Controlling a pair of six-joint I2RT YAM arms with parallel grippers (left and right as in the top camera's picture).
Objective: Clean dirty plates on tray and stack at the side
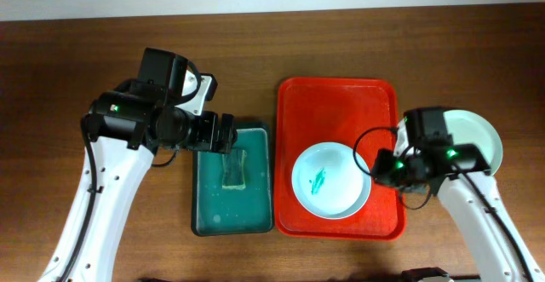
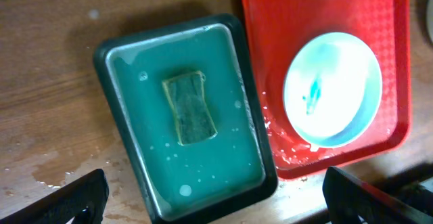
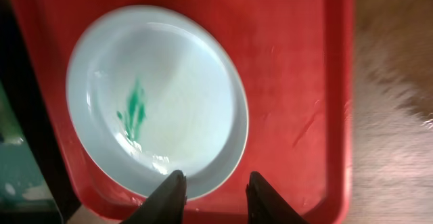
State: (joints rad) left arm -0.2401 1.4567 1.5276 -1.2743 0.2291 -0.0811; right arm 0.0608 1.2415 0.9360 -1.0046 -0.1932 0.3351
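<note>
A pale plate (image 1: 330,180) with a teal smear at its centre lies on the red tray (image 1: 341,103), towards the tray's front edge. My right gripper (image 1: 375,169) is at that plate's right rim. In the right wrist view the plate (image 3: 155,95) rests flat on the tray (image 3: 291,68), and the gripper (image 3: 215,193) is open: one finger is over the plate's rim, the other over bare tray. A second pale plate (image 1: 473,133) sits on the table right of the tray, partly under the right arm. My left gripper (image 1: 228,133) hangs wide open and holds nothing. The left wrist view also shows the smeared plate (image 2: 331,88).
A dark teal-green tray (image 1: 213,205) of soapy water stands left of the red tray, with a sponge (image 1: 234,169) lying in it. Seen from the left wrist, the sponge (image 2: 191,107) lies in that green tray (image 2: 108,55). Wet patches mark the wooden table beside it.
</note>
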